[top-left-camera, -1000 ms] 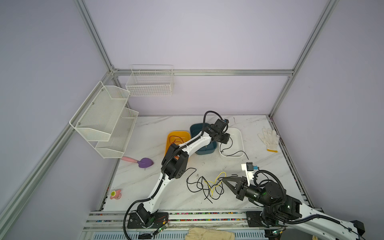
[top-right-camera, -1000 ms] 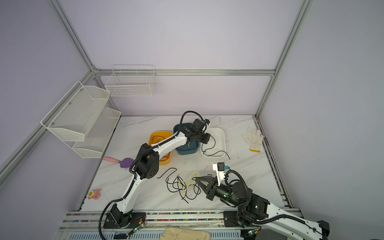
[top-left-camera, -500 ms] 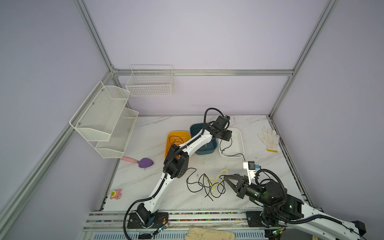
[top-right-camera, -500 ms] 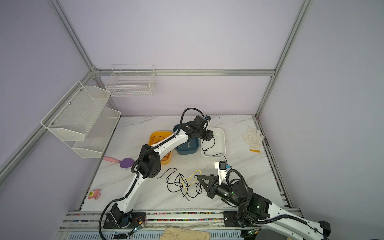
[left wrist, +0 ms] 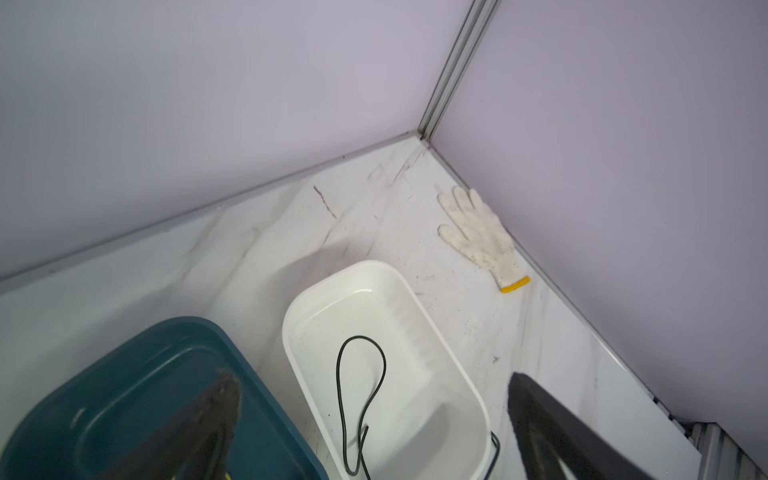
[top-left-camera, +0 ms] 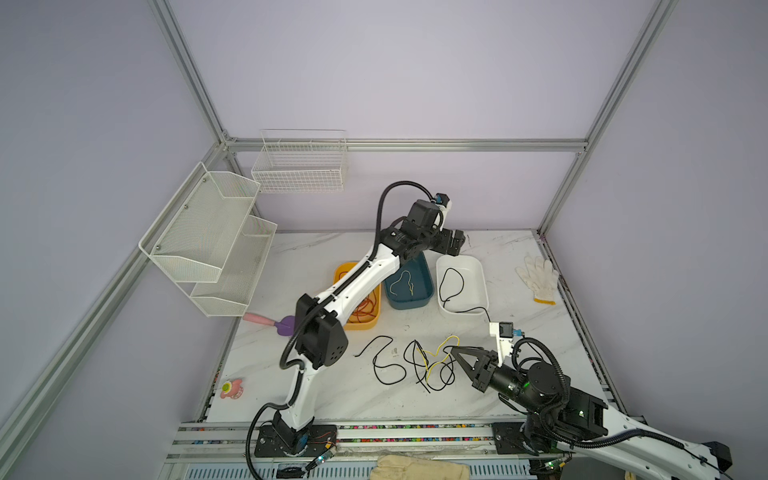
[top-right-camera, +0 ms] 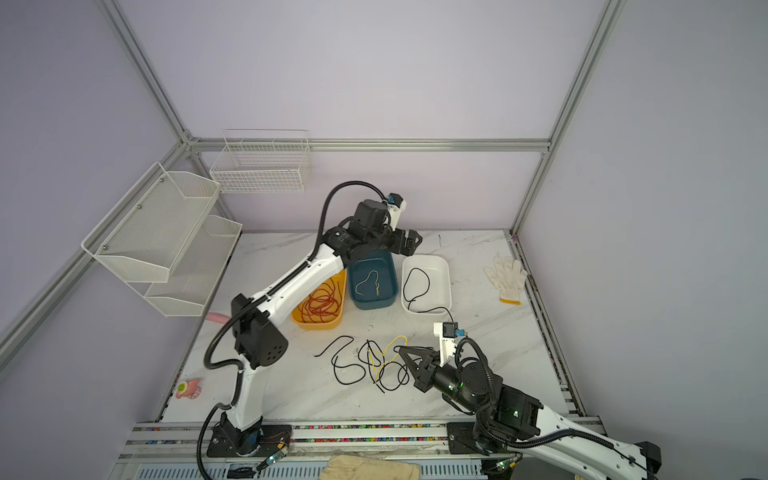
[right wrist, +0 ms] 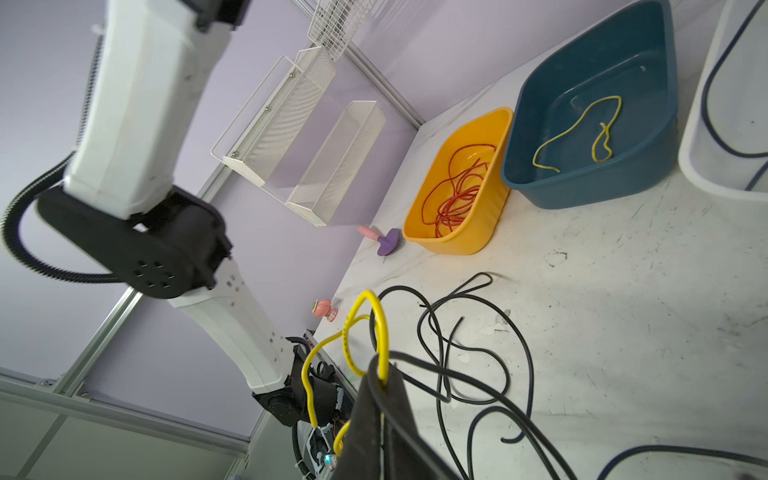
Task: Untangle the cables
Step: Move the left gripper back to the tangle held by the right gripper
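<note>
Right jaws: your right gripper [top-left-camera: 454,350] is clenched on a thin yellow cable [right wrist: 380,328]. In the right wrist view the wire runs in between its black fingers [right wrist: 365,424].
Tangle: that yellow cable loops through a knot of thin black cables [top-left-camera: 434,374] lying on the white marble tabletop [top-left-camera: 311,257] just in front of the tips. One black strand crosses at the tips, and you cannot tell whether it is pinched too.
Loose cable: a single black cable [top-left-camera: 376,368] curls on the tabletop just beside the knot, on the side away from your right gripper.
Left jaws: your left gripper [top-left-camera: 453,245] is spread wide with nothing between its fingers [left wrist: 540,415]. It hangs above the far end of the white plastic tub [top-left-camera: 482,286].
White tub: one long black cable [top-left-camera: 451,286] lies looped inside, and its tail runs over the near rim onto the tabletop.
Teal tub: the dark teal plastic tub [top-right-camera: 374,305] stands between the other two tubs and holds one short yellow cable [top-right-camera: 370,282].
Orange tub: the yellow-orange plastic tub [top-right-camera: 318,324] stands just beside the teal one, partly under your left arm, and holds a bundle of red-orange cables [top-right-camera: 322,301].
Edge: a white cotton glove [top-left-camera: 538,276] lies flat near the right-hand wall, well apart from the tubs.
</note>
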Controlling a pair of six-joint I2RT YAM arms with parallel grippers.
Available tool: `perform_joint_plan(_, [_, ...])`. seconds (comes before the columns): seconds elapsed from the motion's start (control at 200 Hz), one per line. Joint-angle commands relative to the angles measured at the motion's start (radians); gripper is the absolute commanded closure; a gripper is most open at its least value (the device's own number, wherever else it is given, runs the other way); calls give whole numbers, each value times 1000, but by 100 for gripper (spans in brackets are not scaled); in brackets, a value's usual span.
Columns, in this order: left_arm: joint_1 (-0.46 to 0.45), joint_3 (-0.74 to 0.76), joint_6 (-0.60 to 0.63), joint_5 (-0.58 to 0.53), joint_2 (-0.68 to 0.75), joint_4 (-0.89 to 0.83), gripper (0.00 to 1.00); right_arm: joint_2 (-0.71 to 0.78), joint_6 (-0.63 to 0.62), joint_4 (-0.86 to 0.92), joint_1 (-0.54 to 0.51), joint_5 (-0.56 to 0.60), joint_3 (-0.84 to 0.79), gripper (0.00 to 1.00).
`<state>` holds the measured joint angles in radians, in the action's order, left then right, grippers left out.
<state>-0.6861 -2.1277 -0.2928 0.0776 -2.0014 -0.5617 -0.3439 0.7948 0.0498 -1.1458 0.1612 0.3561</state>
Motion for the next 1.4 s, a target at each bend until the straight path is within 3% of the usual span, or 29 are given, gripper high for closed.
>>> perform_joint_plan(0.0, [1, 211, -1, 13, 206, 104, 0, -19, 19, 5, -5, 51, 30, 100])
perform_joint_plan(0.405, [-25, 1043, -272, 50, 802, 248, 0, -44, 28, -74, -5, 108, 16, 100])
perform_joint_plan(0.605, [-62, 1423, -402, 89, 1042, 472, 0, -52, 50, -86, -3, 144, 32, 100])
perform_joint_plan(0.75, [-85, 1522, -422, 145, 1072, 534, 0, -85, 58, -118, -3, 138, 55, 100])
perform_joint_plan(0.905, [-92, 1661, -460, 207, 1079, 737, 0, -111, 62, -169, -3, 96, 69, 100])
perform_joint_plan(1.225, [-92, 1751, -469, 250, 1038, 912, 2, -122, 84, -199, -3, 60, 88, 100])
perform_joint_plan(1.395, [-93, 1757, -491, 296, 970, 1033, 14, -170, 86, -292, -3, -10, 76, 100])
